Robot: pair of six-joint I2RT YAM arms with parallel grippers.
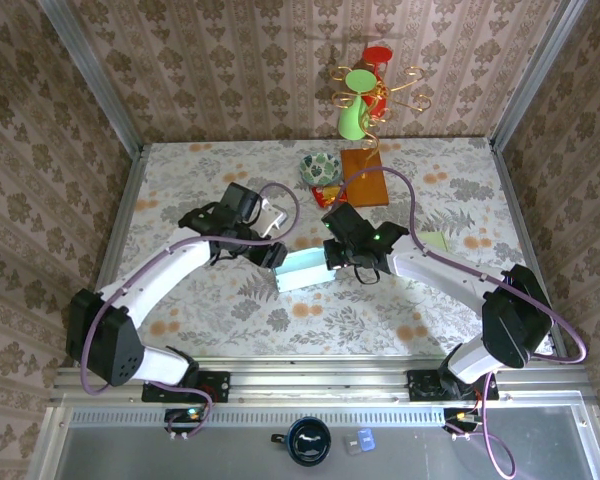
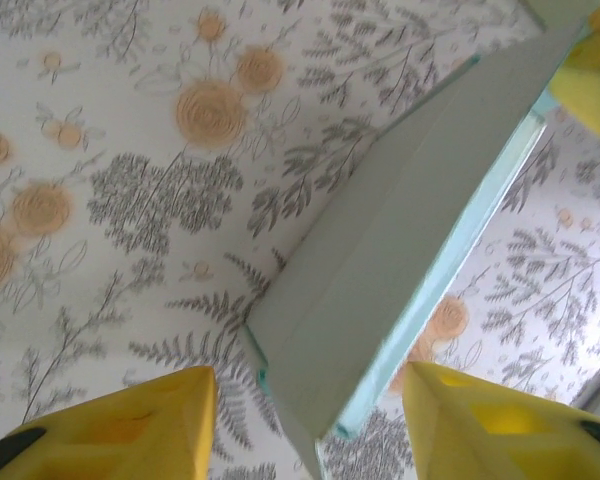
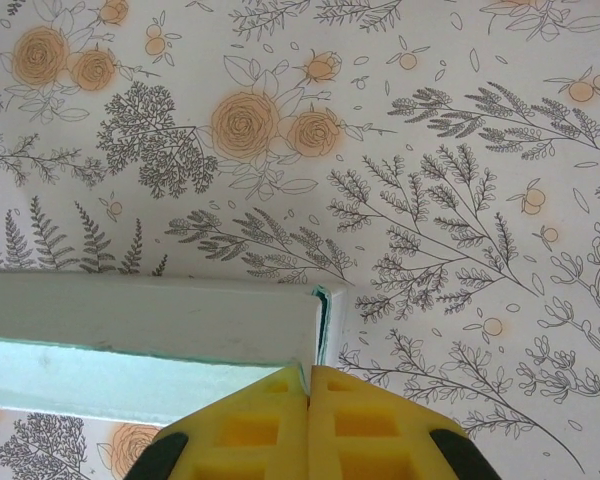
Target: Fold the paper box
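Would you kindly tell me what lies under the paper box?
Floral table surface shows around the paper box; the patch directly beneath it is covered.

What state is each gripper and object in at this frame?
paper box: partly folded, held above the table
left gripper: open, straddling the box's end
right gripper: shut at the box's corner
bowl: upright
mug: upright
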